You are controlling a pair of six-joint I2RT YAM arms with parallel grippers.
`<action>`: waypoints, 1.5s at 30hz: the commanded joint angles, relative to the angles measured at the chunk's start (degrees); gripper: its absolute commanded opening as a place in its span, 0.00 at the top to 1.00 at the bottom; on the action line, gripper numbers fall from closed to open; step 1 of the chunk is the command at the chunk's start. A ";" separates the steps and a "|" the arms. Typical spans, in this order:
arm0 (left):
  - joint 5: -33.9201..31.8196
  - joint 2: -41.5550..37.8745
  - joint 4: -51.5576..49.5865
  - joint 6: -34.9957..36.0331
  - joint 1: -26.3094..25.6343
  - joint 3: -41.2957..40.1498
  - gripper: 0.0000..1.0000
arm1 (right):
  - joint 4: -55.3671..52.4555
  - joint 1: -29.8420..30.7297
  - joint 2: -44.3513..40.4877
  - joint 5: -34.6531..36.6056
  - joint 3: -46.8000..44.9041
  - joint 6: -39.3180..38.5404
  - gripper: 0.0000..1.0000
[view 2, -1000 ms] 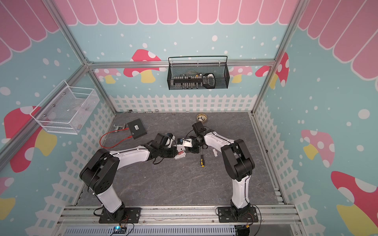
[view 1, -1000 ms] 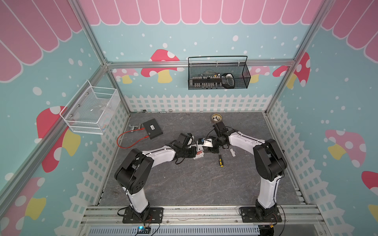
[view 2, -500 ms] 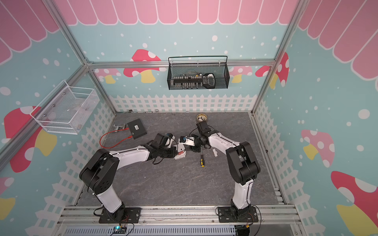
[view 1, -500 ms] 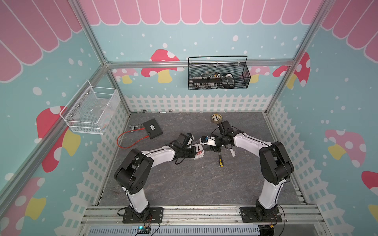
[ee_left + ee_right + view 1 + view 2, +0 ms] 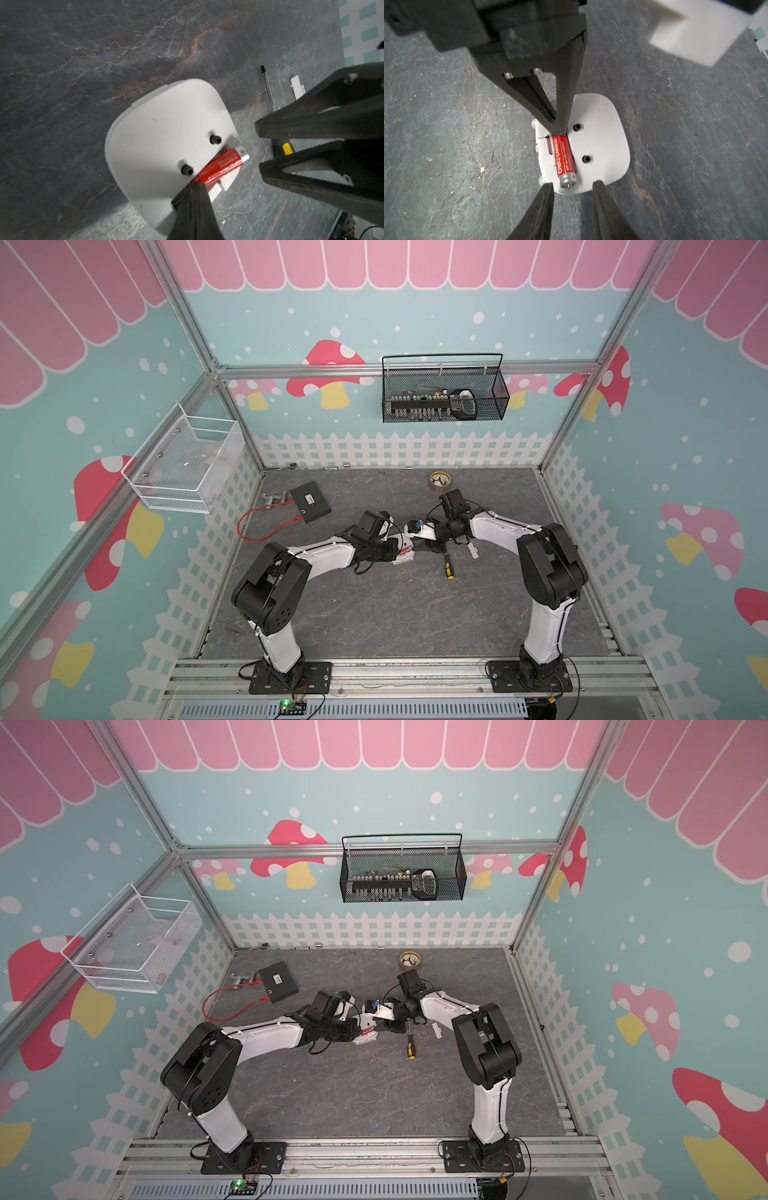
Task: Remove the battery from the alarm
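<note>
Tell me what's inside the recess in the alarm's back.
The red battery lies in it, metallic end showing. The shut left pincer covers its other end; anything beneath the battery is hidden.

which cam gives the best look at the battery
The right wrist view: the battery lies with one end raised out of the recess of the alarm, label and metal end clear. The left wrist view shows it slanted, one end hidden behind the left claw. In both top views it is only a red speck.
</note>
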 commanded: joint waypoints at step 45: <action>1.36 -0.61 -0.79 0.44 0.26 -1.66 1.00 | -2.95 2.23 3.90 1.04 2.89 1.21 0.82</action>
